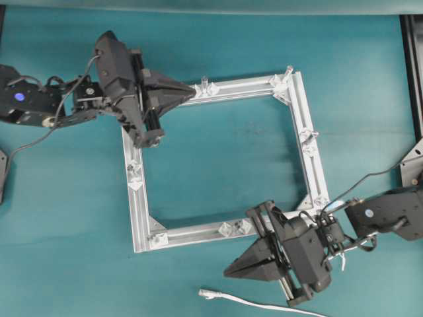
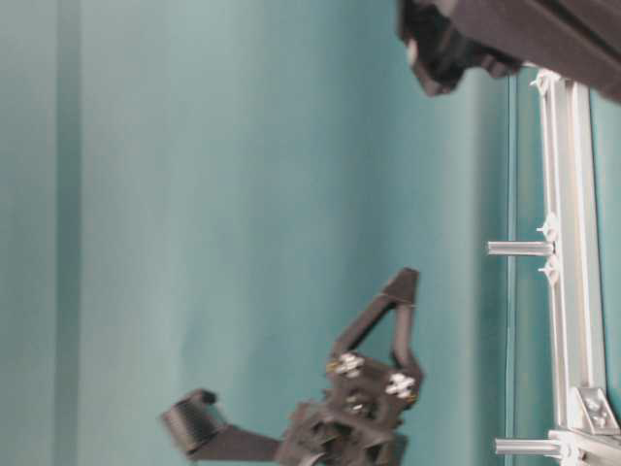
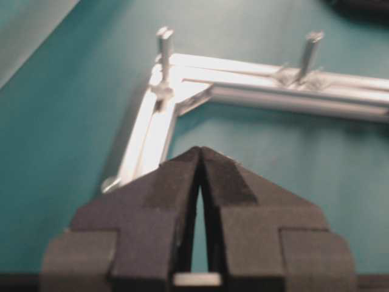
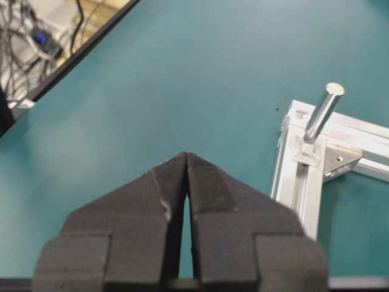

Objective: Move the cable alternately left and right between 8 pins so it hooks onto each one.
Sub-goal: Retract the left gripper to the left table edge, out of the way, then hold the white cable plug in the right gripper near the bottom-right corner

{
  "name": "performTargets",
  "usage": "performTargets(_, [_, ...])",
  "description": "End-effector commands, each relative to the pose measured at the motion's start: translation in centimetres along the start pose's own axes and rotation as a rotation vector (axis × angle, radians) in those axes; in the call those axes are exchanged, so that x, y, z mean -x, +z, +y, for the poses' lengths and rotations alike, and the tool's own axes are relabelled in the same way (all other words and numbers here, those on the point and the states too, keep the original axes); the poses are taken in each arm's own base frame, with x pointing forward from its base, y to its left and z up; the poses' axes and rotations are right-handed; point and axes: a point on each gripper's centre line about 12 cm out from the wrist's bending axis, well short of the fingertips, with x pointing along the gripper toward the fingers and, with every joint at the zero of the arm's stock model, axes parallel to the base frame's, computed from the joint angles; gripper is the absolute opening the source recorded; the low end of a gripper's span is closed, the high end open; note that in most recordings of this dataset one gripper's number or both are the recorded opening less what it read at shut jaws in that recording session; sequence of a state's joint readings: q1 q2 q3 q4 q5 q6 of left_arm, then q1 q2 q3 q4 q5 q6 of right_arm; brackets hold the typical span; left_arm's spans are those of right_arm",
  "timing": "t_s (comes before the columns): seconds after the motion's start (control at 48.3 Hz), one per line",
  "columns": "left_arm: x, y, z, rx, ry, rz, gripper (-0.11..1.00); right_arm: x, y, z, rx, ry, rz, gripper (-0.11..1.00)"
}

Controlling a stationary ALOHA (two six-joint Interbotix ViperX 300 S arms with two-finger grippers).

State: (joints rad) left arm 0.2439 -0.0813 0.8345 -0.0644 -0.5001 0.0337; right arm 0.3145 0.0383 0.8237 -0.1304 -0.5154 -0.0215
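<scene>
The white cable (image 1: 264, 305) lies loose on the teal table near the front edge, its clear plug (image 1: 207, 293) pointing left. It touches neither the frame nor a pin. The square aluminium frame (image 1: 248, 87) lies tilted at the centre, with pins such as the top-middle pin (image 1: 205, 84), the top-right corner pin (image 1: 287, 71) and the bottom-middle pin (image 1: 231, 228). My left gripper (image 1: 195, 89) is shut and empty, its tip just left of the top-middle pin; its wrist view shows the gripper (image 3: 199, 149) facing a corner pin (image 3: 164, 42). My right gripper (image 1: 226, 271) (image 4: 185, 155) is shut and empty, between the bottom bar and the plug.
A black rail (image 1: 413, 72) runs along the table's right edge. The left arm's body covers the frame's top-left corner. In the right wrist view a frame corner (image 4: 298, 182) with its pin (image 4: 325, 109) stands to the right of the fingers.
</scene>
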Motion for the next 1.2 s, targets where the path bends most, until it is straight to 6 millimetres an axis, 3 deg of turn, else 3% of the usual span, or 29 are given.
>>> performTargets(0.0, [1.2,1.8,-0.8,-0.016,-0.024,-0.049,0.02,0.1,1.7,0.7,0.007,0.018,0.007,0.00])
performTargets(0.186, [4.5,1.2,-2.4,-0.026,-0.080,-0.005,0.02,-0.9,1.9,2.2,-0.062,0.050,0.109,0.00])
performTargets(0.517, [10.8,-0.7,-3.5,-0.042,-0.148,0.120,0.04,-4.2,0.5,2.4,-0.231,0.035,0.199,0.02])
performTargets(0.6, [12.1,-0.9,-3.4,-0.042,-0.153,0.131,0.09,-5.1,0.4,2.4,-0.228,0.032,0.219,0.11])
performTargets(0.828, [15.6,-1.6,-2.8,-0.035,-0.158,0.118,0.29,-6.8,-0.3,2.4,-0.230,0.022,0.286,0.58])
performTargets(0.973, [17.5,-2.6,-2.5,-0.018,-0.160,0.118,0.39,-7.4,-1.0,2.4,-0.234,0.016,0.329,0.59])
performTargets(1.18, [19.6,-4.0,-2.2,-0.008,-0.166,0.140,0.39,-8.2,-1.4,2.4,-0.268,0.006,0.355,0.60])
